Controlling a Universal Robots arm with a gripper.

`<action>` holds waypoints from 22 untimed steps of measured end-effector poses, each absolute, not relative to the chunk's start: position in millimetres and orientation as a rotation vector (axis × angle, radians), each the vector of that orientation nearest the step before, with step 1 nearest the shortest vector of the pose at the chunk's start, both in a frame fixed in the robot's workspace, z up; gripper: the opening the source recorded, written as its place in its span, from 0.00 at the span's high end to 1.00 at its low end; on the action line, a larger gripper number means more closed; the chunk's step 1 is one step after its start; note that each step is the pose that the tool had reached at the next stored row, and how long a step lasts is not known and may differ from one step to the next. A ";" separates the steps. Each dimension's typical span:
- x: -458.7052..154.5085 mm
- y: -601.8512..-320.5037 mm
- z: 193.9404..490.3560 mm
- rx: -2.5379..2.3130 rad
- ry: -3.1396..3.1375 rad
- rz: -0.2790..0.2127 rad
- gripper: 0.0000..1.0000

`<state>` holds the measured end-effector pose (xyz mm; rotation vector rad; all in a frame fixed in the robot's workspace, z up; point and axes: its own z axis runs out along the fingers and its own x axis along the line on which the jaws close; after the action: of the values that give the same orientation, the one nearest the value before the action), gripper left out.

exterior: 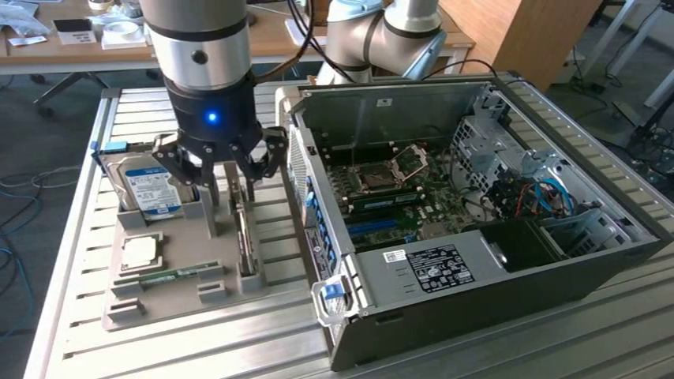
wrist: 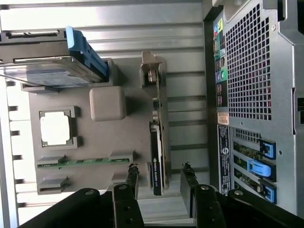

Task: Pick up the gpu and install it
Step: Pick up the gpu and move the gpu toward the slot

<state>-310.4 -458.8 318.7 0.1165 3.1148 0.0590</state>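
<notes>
Wrist view, gripper (wrist: 159, 167) astride gpu (wrist: 156, 142), writing illegible

The gpu (wrist: 158, 142) is showing black, its bracket (wrist: 151, 66) pale silver. The silver hard drive (exterior: 151, 189) is wearing a blue-and-white label. The memory stick (wrist: 85, 162) is showing green against the plain grey tray (exterior: 169, 306). The fingers (wrist: 130, 183) are looking black, the bench (exterior: 211, 347) ribbed silver, the computer case (exterior: 474, 292) dark grey with blue clips (wrist: 259, 167)

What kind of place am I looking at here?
Probably a robotics lab or workshop: a robot arm over an open computer case and a tray of parts, with cluttered desks behind.
</notes>
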 end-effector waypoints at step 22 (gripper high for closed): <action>-309.4 -458.8 276.8 0.116 3.115 0.059 0.51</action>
<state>-309.4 -458.8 276.8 0.1164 3.1147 0.0590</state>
